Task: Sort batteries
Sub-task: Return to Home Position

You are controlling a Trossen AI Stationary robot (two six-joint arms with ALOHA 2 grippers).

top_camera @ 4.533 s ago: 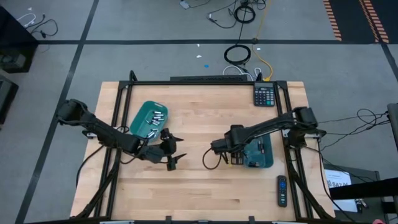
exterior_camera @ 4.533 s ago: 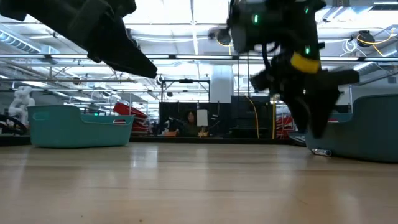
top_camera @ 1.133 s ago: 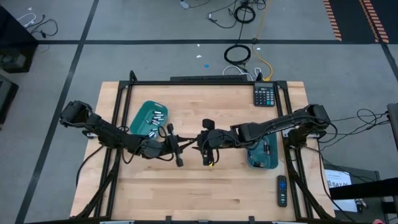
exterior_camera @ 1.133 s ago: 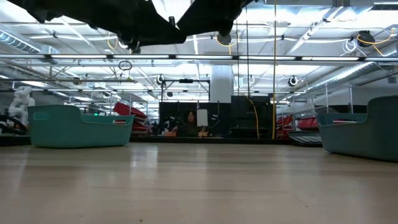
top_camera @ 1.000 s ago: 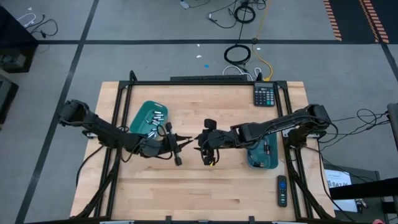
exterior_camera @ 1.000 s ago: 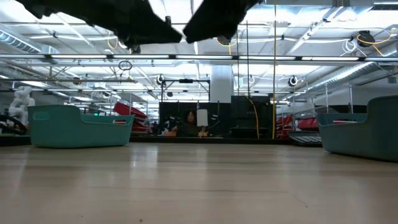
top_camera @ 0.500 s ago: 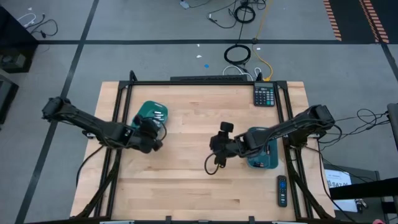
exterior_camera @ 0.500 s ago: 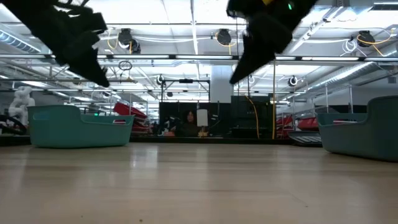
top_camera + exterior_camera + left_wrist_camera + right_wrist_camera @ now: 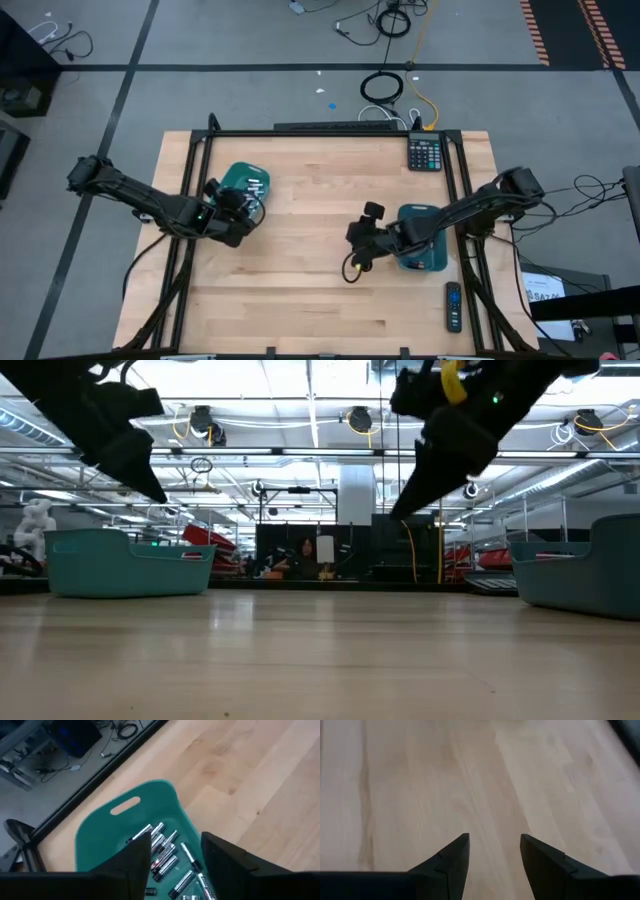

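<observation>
The left teal tray [image 9: 245,183] [image 9: 125,827] holds several silvery-grey batteries [image 9: 162,852] lying on its floor. My left gripper [image 9: 238,205] [image 9: 175,870] hovers above this tray, open, with nothing between its fingers. The right teal tray [image 9: 425,258] sits near the table's right edge, partly hidden by the right arm. My right gripper [image 9: 358,245] [image 9: 492,855] hangs open over bare wood just left of that tray. In the low view both grippers [image 9: 150,480] [image 9: 405,500] are well above the tabletop.
A black calculator [image 9: 426,153] lies at the far right corner and a black remote control [image 9: 453,305] near the right near corner. A black metal frame [image 9: 195,160] borders the table. Bare wood [image 9: 300,290] spans the middle and near side between the trays.
One second ago both grippers met fingertip to fingertip above the table's middle. They have since drawn apart: my left gripper swung left and back over the left tray, and my right gripper moved right and slightly nearer, toward the right tray.
</observation>
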